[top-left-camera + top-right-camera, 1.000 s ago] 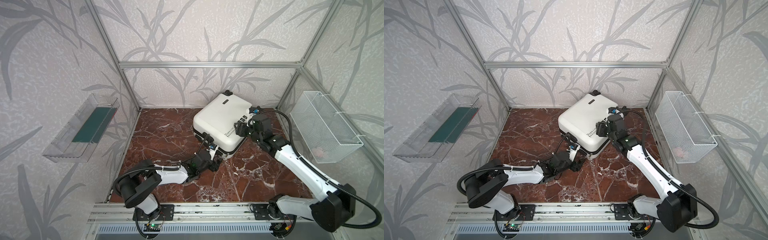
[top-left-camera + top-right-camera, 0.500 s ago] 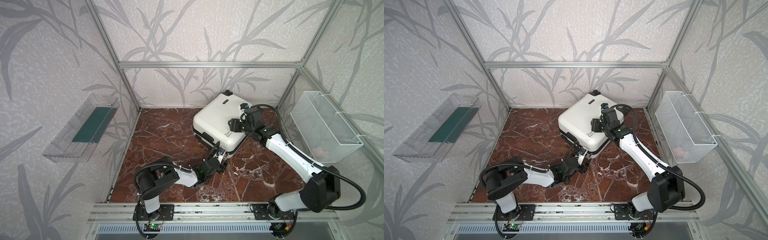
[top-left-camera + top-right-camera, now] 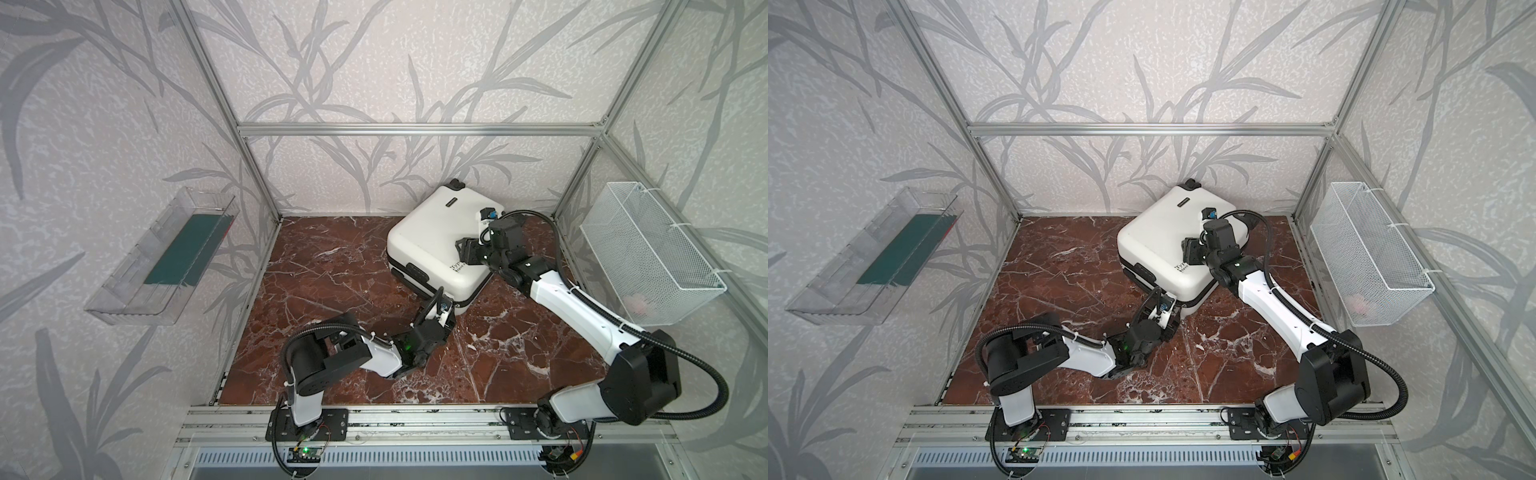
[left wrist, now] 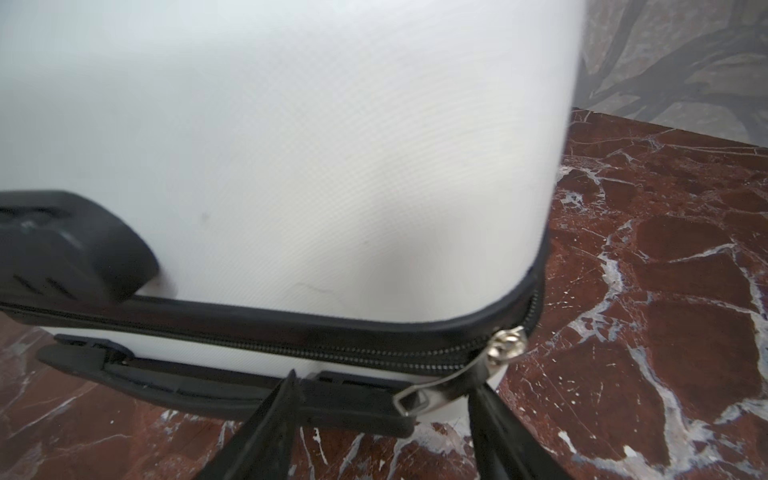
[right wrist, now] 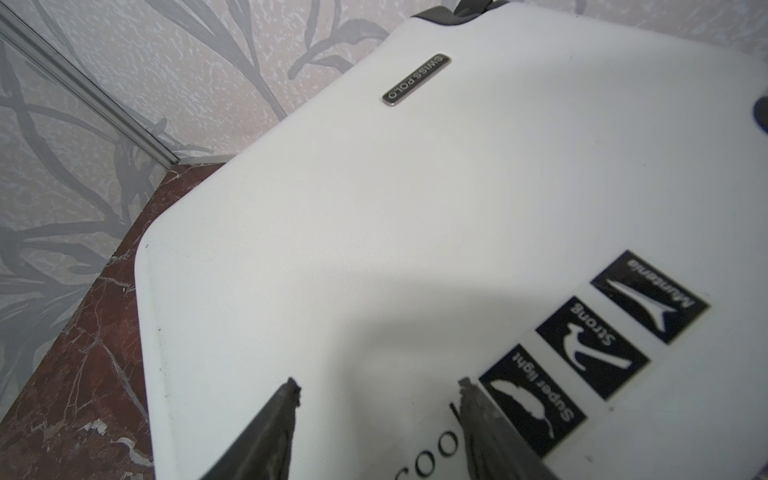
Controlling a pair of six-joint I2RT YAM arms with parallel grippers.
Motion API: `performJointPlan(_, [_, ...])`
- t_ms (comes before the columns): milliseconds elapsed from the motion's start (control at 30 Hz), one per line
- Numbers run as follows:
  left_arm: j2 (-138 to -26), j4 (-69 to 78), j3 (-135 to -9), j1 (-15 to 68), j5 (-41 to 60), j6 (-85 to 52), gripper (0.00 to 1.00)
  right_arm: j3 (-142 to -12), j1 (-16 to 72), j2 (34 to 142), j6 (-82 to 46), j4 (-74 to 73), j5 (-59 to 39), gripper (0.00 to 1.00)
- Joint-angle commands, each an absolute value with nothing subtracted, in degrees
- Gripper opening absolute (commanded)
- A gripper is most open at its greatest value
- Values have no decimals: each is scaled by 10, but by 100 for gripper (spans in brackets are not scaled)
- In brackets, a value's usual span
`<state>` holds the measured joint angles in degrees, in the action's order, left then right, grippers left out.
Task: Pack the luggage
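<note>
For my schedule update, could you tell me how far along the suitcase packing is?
Done: nothing visibly; the suitcase lies shut on the floor. In hand: the left gripper, jaws open, straddles the zip pull at a corner; the right gripper is open over its top. Left: a green item sits in the wall tray, something pink in the basket.

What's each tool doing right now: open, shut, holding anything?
Left tool: open, fingers either side of the zipper pull, not gripping it.
Right tool: open over the suitcase, holding nothing.
</note>
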<state>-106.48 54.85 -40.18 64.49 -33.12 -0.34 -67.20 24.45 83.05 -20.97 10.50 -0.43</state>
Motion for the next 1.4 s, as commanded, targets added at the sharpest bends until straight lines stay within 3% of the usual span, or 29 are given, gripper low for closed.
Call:
performJointPlan(0, [-1079, 579, -421, 659, -373, 39, 68, -650, 243, 851, -218, 145, -21, 63])
performJointPlan(400, [-1118, 585, -443, 659, -390, 61, 65, -643, 243, 862, -225, 137, -28, 62])
performJointPlan(733, [-1112, 595, -437, 649, -361, 66, 41, -639, 243, 863, -223, 137, -25, 62])
performJointPlan(1000, [-1107, 596, -438, 650, -356, 72, 11, -638, 243, 869, -224, 135, -24, 62])
performJointPlan(1133, [-1100, 597, -437, 653, -360, 79, 4, -638, 243, 870, -225, 135, -24, 62])
performJointPlan(1200, [-1098, 597, -438, 654, -362, 82, 5, -638, 243, 872, -225, 134, -24, 62])
performJointPlan(1267, [-1098, 595, -439, 654, -367, 83, 16, -638, 243, 873, -226, 134, -24, 62])
performJointPlan(1367, [-1101, 601, -441, 653, -372, 90, 20, -638, 243, 875, -227, 134, -25, 62])
